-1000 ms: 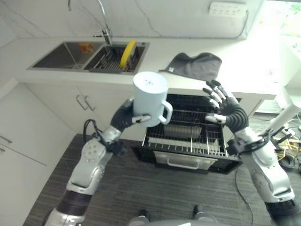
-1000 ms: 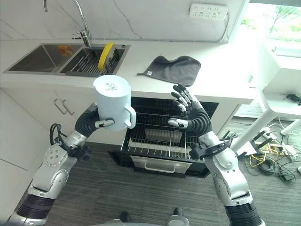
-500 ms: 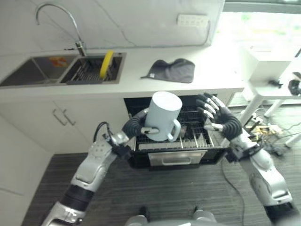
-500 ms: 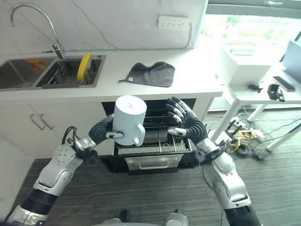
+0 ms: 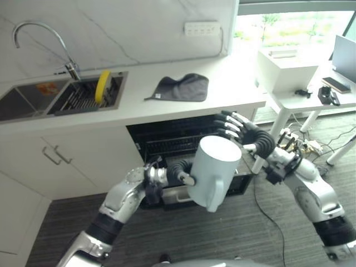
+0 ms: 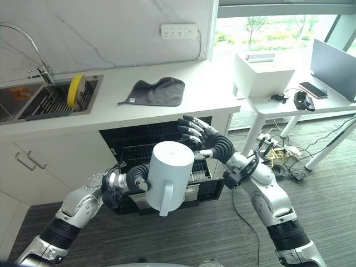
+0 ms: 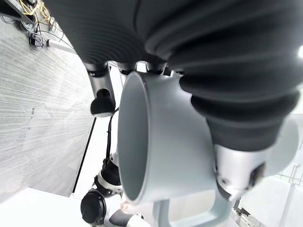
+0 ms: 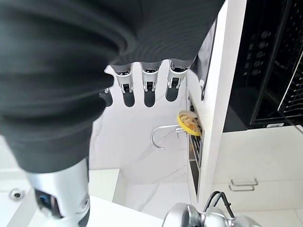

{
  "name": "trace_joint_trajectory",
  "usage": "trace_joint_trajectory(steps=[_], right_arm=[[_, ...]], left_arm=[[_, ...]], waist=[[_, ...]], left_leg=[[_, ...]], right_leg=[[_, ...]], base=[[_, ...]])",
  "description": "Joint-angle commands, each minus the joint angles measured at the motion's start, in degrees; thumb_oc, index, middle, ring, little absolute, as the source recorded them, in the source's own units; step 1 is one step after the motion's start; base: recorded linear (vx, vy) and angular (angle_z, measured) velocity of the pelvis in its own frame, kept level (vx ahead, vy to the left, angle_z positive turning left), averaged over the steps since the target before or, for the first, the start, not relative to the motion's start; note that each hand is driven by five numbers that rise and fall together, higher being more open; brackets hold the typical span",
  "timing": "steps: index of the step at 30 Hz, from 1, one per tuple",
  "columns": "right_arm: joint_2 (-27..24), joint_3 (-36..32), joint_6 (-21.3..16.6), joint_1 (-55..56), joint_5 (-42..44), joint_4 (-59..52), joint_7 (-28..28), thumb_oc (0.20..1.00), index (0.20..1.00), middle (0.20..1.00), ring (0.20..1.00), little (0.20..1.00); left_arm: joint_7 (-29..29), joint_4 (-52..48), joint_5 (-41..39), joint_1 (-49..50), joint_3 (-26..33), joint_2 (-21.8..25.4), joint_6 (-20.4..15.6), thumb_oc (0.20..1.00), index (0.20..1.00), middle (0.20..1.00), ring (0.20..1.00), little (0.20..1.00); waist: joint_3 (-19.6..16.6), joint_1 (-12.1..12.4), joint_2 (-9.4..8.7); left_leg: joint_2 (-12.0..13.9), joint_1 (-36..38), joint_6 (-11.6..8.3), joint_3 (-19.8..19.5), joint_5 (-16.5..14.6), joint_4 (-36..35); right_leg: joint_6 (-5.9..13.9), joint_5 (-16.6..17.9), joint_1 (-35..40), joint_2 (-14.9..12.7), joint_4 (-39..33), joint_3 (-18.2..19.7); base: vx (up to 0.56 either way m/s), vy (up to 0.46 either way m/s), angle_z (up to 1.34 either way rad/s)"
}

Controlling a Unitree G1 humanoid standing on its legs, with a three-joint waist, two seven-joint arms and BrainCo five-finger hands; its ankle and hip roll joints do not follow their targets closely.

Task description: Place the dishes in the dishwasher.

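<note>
the left hand (image 5: 181, 172) grips a white mug (image 5: 214, 172) tipped before the open dishwasher (image 5: 172, 139); the right hand (image 5: 251, 137) hovers just beside it, fingers spread.

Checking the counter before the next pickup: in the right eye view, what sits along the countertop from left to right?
Faucet → yellow plate in the sink rack → grey cloth → white box on the side table.
</note>
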Motion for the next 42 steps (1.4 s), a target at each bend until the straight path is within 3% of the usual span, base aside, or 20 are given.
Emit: trace_joint_trajectory(steps=[1, 10, 14, 21, 30, 37, 42], right_arm=[[2.65, 0.12, 0.0, -5.33, 2.91, -0.55, 1.91, 1.0, 1.0, 1.0, 1.0, 1.0], [3.41, -0.18, 5.67, -4.69, 4.93, 0.39, 8.3, 1.0, 1.0, 1.0, 1.0, 1.0], [4.29, -0.72, 9.93, -4.31, 9.14, 2.81, 11.75, 1.0, 1.0, 1.0, 1.0, 1.0], [6.88, -0.93, 13.21, -3.52, 15.73, 6.5, 17.22, 1.0, 1.0, 1.0, 1.0, 1.0], [6.68, -0.39, 12.67, -4.27, 15.01, 5.3, 18.53, 1.0, 1.0, 1.0, 1.0, 1.0], [6.29, 0.52, 9.5, -4.79, 12.23, 2.58, 16.29, 1.0, 1.0, 1.0, 1.0, 1.0], [5.99, 0.78, 9.97, -5.36, 11.45, -1.02, 15.47, 1.0, 1.0, 1.0, 1.0, 1.0]], left_arm=[[-2.42, 0.52, -4.44, -3.61, 0.2, -1.22, -0.97, 0.2, 0.2, 0.2, 0.2, 0.2], [-2.66, 3.36, -4.38, -3.05, 2.68, -1.91, -1.97, 0.2, 0.2, 0.2, 0.2, 0.2], [-4.47, 4.51, -4.31, -1.85, 4.59, -1.39, -2.85, 0.2, 0.2, 0.2, 0.2, 0.2], [-5.08, 4.91, -3.7, -0.6, 6.91, -0.17, -2.44, 0.2, 0.2, 0.2, 0.2, 0.2], [-5.77, 5.07, -1.67, -0.58, 6.88, 0.98, -1.75, 0.2, 0.2, 0.2, 0.2, 0.2], [-5.21, 4.87, -0.44, -0.97, 6.13, 1.35, -0.92, 0.2, 0.2, 0.2, 0.2, 0.2], [-5.4, 4.94, 0.61, -0.82, 6.16, 1.41, -0.92, 0.2, 0.2, 0.2, 0.2, 0.2]], waist=[[-1.41, 0.76, -0.57], [-2.33, 0.89, -0.52], [-2.76, 1.65, -0.63], [-3.23, 2.97, -0.54], [-3.31, 3.45, -0.58], [-3.1, 3.04, -0.49], [-2.89, 2.73, -0.4]], left_leg=[[0.89, 4.76, -0.68, 4.4, -7.67, 0.47], [0.83, 5.58, -0.87, 4.43, -8.14, 0.47], [1.01, 5.76, -1.06, 4.41, -8.19, 0.47], [1.18, 5.75, -1.26, 4.04, -8.18, 0.47], [1.11, 5.63, -1.28, 3.79, -8.19, 0.47], [1.16, 5.57, -1.1, 4.12, -8.01, 0.47], [1.18, 5.52, -1.06, 4.39, -7.98, 0.47]], right_leg=[[0.98, -1.75, -2.37, -1.83, 0.22, -0.05], [1.27, -2.29, -1.34, -2.13, 0.22, -0.09], [1.41, -2.5, -0.97, -2.24, 0.22, -0.81], [1.43, -2.99, -0.52, -2.14, 0.22, -1.71], [1.49, -3.16, -0.4, -2.07, 0.22, -1.93], [1.33, -3.21, -0.53, -1.79, 0.22, -1.33], [1.31, -3.19, -0.71, -1.75, 0.22, -0.93]], base=[[0.07, 0.009, 0.03], [0.0, 0.0, 0.0], [0.0, 0.0, 0.0], [0.0, 0.0, 0.0], [0.0, 0.0, 0.0], [0.0, 0.0, 0.0], [0.0, 0.0, 0.0]])
